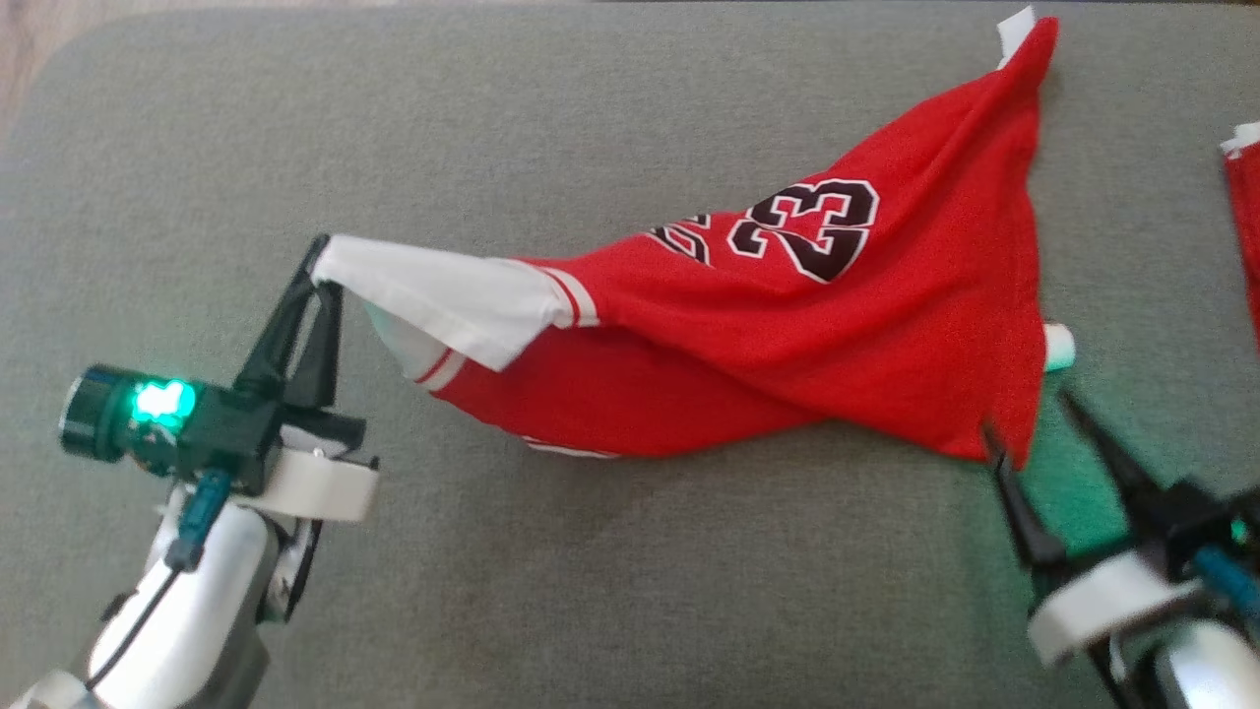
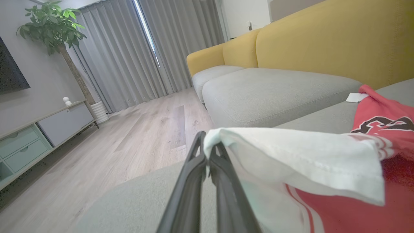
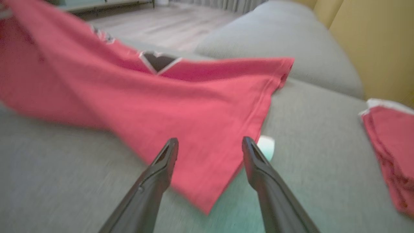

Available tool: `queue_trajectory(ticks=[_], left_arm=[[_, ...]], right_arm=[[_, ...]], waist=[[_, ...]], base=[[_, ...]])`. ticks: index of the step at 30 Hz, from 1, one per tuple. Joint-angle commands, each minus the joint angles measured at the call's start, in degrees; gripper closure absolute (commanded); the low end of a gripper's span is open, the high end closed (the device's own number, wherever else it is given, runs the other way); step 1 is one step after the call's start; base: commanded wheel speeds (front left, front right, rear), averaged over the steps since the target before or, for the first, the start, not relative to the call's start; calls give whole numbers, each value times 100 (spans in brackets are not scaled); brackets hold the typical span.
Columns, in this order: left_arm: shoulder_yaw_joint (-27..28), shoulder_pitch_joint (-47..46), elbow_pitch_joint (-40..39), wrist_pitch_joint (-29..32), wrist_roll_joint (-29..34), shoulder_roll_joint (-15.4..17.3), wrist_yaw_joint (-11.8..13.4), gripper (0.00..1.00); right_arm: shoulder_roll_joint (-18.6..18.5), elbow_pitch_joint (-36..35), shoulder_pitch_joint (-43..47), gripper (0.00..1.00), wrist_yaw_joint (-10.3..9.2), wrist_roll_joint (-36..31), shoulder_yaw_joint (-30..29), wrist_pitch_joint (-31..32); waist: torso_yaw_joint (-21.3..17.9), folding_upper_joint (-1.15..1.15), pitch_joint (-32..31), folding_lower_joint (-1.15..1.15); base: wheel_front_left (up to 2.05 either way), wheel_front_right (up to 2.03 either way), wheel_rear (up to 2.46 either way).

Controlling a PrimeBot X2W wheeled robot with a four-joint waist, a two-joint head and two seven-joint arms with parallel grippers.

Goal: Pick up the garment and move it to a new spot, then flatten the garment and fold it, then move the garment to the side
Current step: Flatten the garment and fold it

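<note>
The garment (image 1: 787,335) is a red jersey with white sleeves and a black "23", stretched across the grey cushion (image 1: 591,571). My left gripper (image 1: 323,268) is shut on the tip of its white sleeve (image 2: 291,158) and holds that end up; the pinch shows in the left wrist view too, left gripper (image 2: 207,152). My right gripper (image 1: 1029,418) stands open just below the jersey's lower right corner. In the right wrist view the red cloth (image 3: 161,106) lies past the spread fingertips of the right gripper (image 3: 209,146), with nothing gripped between them.
A second red and white piece of cloth (image 1: 1245,226) lies at the cushion's right edge, also cloth (image 3: 391,145). A yellow sofa back (image 2: 323,38) rises behind grey seat cushions. Wooden floor (image 2: 129,136), a cabinet and a plant lie to the left.
</note>
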Motion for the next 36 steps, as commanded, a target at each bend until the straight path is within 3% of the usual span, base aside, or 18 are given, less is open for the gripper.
queue_trajectory(ticks=[1,6,10,20,22,25,28,29,30,36], left_arm=[[296,-304,-155,-10,26,230,53,100],[310,-313,-159,56,5,300,63,100],[293,-281,-196,98,-15,321,74,100],[233,-290,-298,126,-39,307,96,100],[211,-295,-305,124,-46,289,99,100],[187,-305,-309,118,-54,271,104,100],[184,-306,-305,100,-71,272,107,100],[185,-304,-301,92,-79,275,107,100],[184,-303,-294,84,-85,276,106,100],[216,-263,-239,-1,-106,317,129,100]], right_arm=[[-317,-279,95,0,39,96,219,123],[-321,-373,322,0,39,242,405,404],[-94,-130,207,0,39,467,414,640],[-52,472,-276,2,39,611,612,858],[-30,579,-315,25,39,684,656,894],[-45,681,-338,27,39,712,685,909],[-55,722,-341,66,39,744,712,863],[-61,713,-345,91,39,740,723,823],[-65,709,-344,100,39,743,723,790],[-166,507,-293,100,39,739,617,672]], waist=[[-81,0,-70,0],[-184,0,-180,0],[-197,0,-193,0],[-116,0,-112,0],[-93,0,-105,0],[-63,0,-98,0],[-63,0,-100,0],[-67,0,-102,0],[-71,0,-108,0],[-142,0,-268,0]], base=[[0,0,0],[0,0,0],[0,0,0],[0,0,0],[0,0,0],[0,0,0],[0,0,0],[0,0,0],[0,0,0],[0,0,0]])
